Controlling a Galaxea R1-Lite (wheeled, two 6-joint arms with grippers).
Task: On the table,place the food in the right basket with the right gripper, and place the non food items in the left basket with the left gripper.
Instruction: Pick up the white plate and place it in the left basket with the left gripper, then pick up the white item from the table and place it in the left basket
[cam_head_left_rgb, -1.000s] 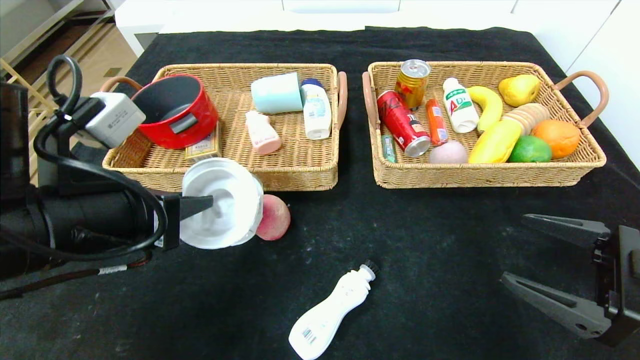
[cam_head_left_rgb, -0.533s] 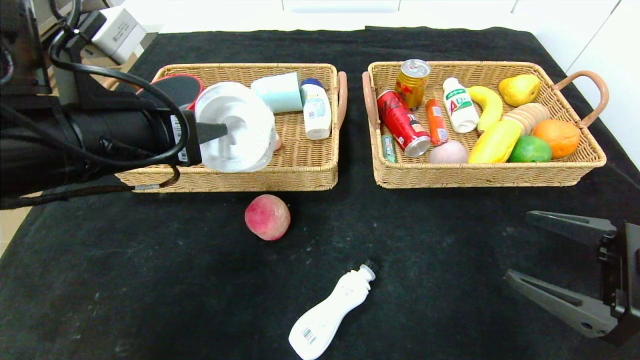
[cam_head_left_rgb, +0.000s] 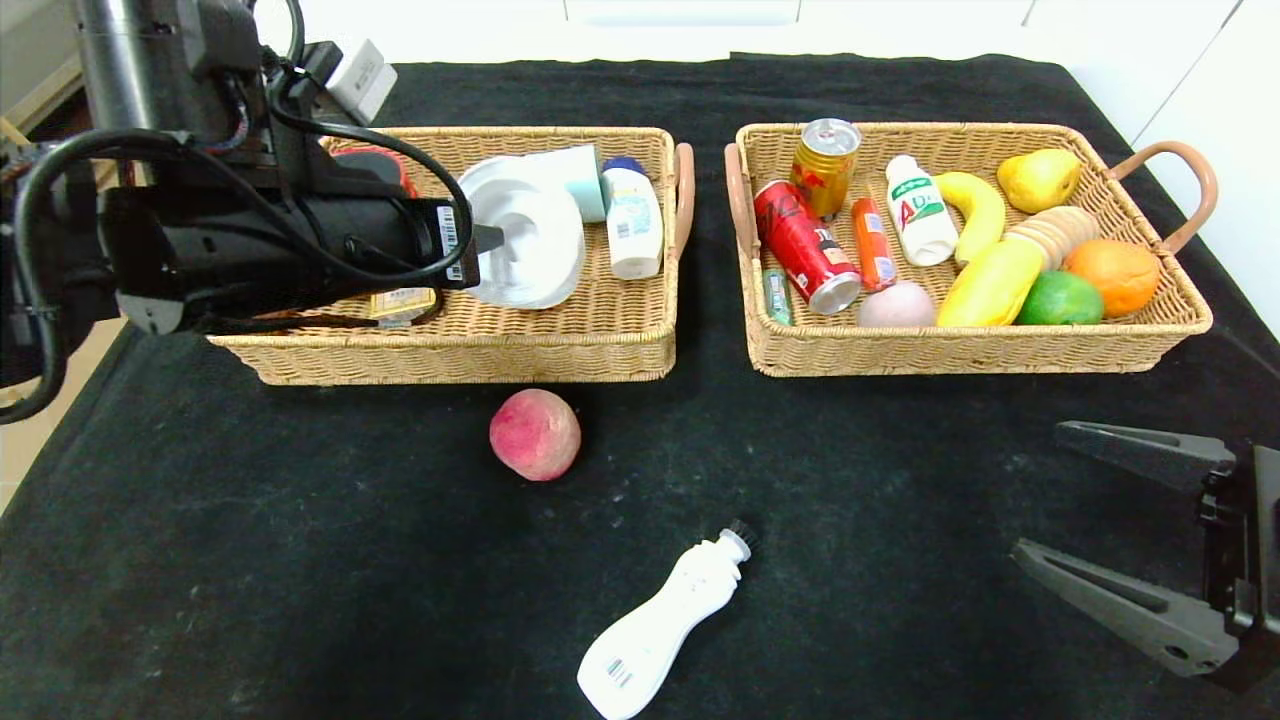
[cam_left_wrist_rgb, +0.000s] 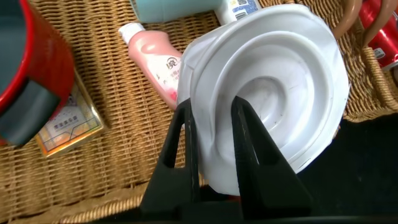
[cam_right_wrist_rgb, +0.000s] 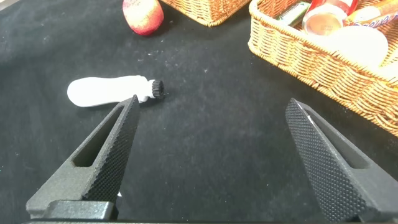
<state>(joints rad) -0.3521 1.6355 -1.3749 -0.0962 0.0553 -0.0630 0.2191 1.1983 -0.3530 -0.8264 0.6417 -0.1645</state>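
My left gripper (cam_head_left_rgb: 490, 240) is shut on the rim of a white plastic bowl (cam_head_left_rgb: 528, 245) and holds it over the left basket (cam_head_left_rgb: 460, 345); the left wrist view shows the bowl (cam_left_wrist_rgb: 280, 93) pinched between the fingers (cam_left_wrist_rgb: 245, 134). A red peach (cam_head_left_rgb: 535, 434) and a white bottle with a black cap (cam_head_left_rgb: 660, 625) lie on the black table in front of the baskets. My right gripper (cam_head_left_rgb: 1045, 495) is open and empty at the front right; its wrist view shows the bottle (cam_right_wrist_rgb: 109, 91) and peach (cam_right_wrist_rgb: 143, 14) ahead. The right basket (cam_head_left_rgb: 960, 345) holds food.
The left basket holds a red pot (cam_head_left_rgb: 375, 160), a pink bottle (cam_left_wrist_rgb: 152, 59), a teal cup (cam_head_left_rgb: 580, 170), a white bottle (cam_head_left_rgb: 633, 222) and a small box (cam_head_left_rgb: 400, 300). The right basket holds cans, bottles and fruit. The table's left edge is near my left arm.
My left gripper has carried the white bowl up from beside the peach, back and right, to over the left basket. The right gripper has stayed put.
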